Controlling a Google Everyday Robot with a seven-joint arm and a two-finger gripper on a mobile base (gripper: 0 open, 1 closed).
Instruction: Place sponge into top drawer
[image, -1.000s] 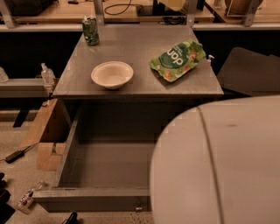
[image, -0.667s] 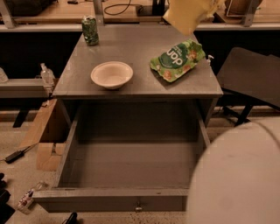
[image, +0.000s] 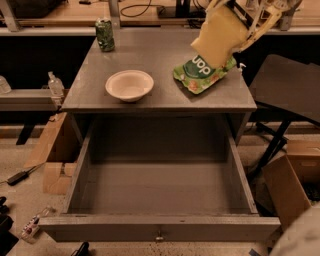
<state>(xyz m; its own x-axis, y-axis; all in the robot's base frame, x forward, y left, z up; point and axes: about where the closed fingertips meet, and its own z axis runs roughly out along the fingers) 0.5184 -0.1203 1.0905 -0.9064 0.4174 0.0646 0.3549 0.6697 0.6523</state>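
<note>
The gripper (image: 236, 21) is at the top right of the view, above the back right part of the table (image: 160, 55), and its pale fingers (image: 256, 26) are clamped on the sponge (image: 219, 36). The sponge hangs in the air, tilted, with its lower end pointing down and to the left. It is a rectangular block of pale-yellow foam with soft, rounded edges and a plain, even surface; only yellow foam shows from this side. In the picture its lower end overlaps the top of the bag (image: 202, 75), a green snack bag with white lettering that lies flat near the right edge of the table. Whether the sponge touches the bag cannot be told. The drawer (image: 160, 227) stands pulled out below the table's front edge: a wide, shallow grey box, as wide as the table, with a small knob (image: 159, 235) at the middle of its front panel. A white bowl (image: 129, 85) sits upright on the table left of the bag and well apart from it, and a green can (image: 105, 35) stands at the back left corner. A cardboard box (image: 290, 185) sits on the floor to the right of the drawer.
</note>
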